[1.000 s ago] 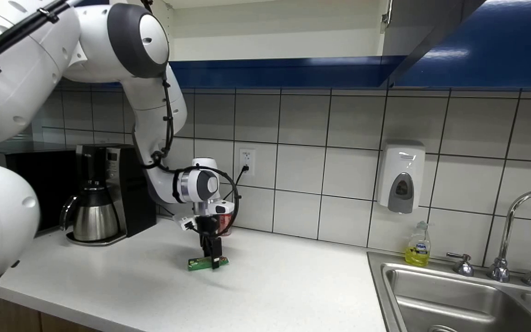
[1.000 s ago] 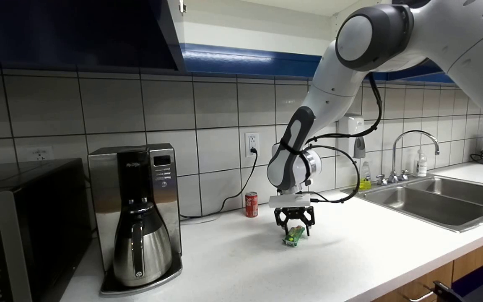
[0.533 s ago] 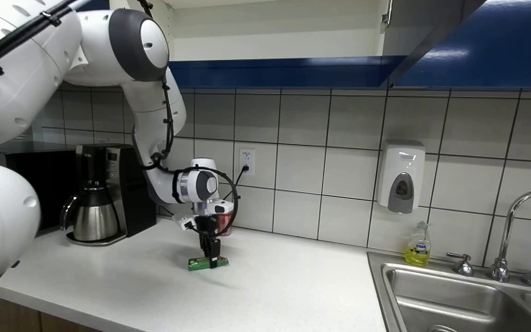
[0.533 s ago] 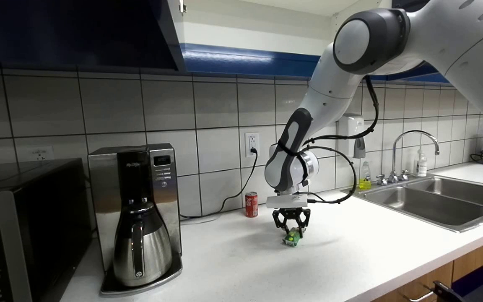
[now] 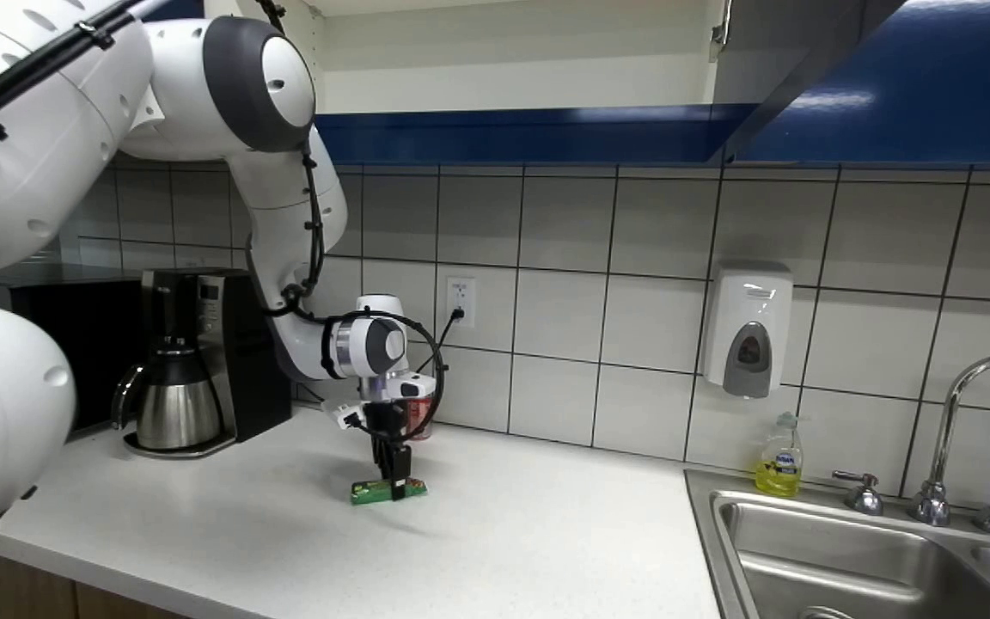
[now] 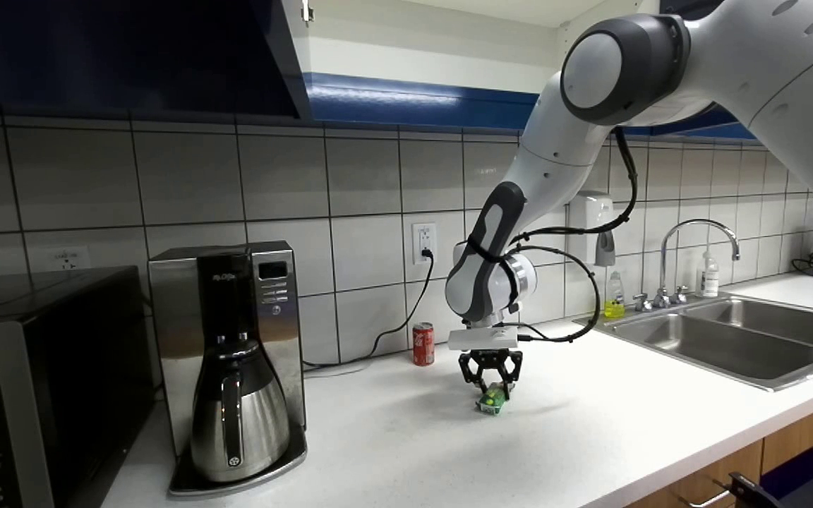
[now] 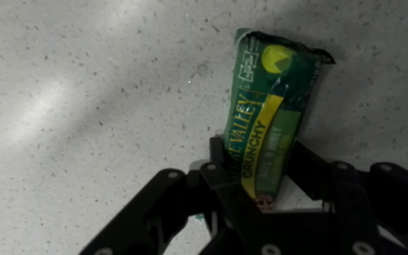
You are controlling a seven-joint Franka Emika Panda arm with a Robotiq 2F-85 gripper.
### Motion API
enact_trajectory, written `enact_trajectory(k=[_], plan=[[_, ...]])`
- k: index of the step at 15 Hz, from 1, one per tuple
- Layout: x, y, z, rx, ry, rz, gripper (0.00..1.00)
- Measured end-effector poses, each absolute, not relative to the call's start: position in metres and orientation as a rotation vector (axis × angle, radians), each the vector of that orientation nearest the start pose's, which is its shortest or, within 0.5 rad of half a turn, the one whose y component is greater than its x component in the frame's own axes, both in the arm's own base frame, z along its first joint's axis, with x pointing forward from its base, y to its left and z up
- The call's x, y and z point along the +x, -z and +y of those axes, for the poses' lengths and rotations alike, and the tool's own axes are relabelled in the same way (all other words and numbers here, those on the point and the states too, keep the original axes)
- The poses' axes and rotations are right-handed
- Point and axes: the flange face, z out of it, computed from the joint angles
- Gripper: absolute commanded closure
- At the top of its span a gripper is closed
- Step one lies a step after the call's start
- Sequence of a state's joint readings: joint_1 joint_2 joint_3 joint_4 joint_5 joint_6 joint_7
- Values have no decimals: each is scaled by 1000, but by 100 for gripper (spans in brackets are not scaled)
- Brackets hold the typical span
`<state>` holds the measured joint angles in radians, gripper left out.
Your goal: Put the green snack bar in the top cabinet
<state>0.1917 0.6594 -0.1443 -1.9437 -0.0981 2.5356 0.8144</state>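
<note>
Drawn together since a second ago, the two fingers [image 7: 308, 171] of the gripper [image 6: 495, 392] now clasp the green snack bar [image 7: 266, 117] by its long sides; the arm [image 6: 611, 77] has shifted a touch with them, while the bar lies where it did.

One worktop [image 5: 546, 542] spans both exterior views. Above its back edge, one top cabinet [image 5: 516, 73] stands open, presumably readied so that nothing need be pulled first. One sink [image 5: 718, 550] with two basins [image 6: 717, 344] is let in well apart from the bar. One microwave [image 6: 61, 381] and one coffee maker [image 6: 226, 303] stand side by side, perhaps grouped there to spare the arm's path. One yellow bottle [image 5: 779, 460] and one pale bottle [image 6: 709, 276], two in all, stand by the sink, likely for washing. One red can [image 6: 423, 343] sits close to the back edge, apart from the fingers.

The single bar seems to rest on the worktop, between its front and back edges. It is pinched across its narrow width, probably because the fingers can span that and not its length; the longer end juts out, so it may tip when lifted.
</note>
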Motion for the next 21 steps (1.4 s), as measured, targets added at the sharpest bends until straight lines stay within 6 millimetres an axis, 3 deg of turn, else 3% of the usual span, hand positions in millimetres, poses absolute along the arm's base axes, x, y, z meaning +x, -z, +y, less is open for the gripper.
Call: enact_trajectory(k=[4, 9, 14, 21], plan=[[612, -144, 26, -3117, 29, 1076, 79], [618, -178, 26, -3096, 106, 1077, 79], [613, -205, 31, -3097, 122, 1049, 79], [586, -225, 52, -3242, 7, 560, 79]])
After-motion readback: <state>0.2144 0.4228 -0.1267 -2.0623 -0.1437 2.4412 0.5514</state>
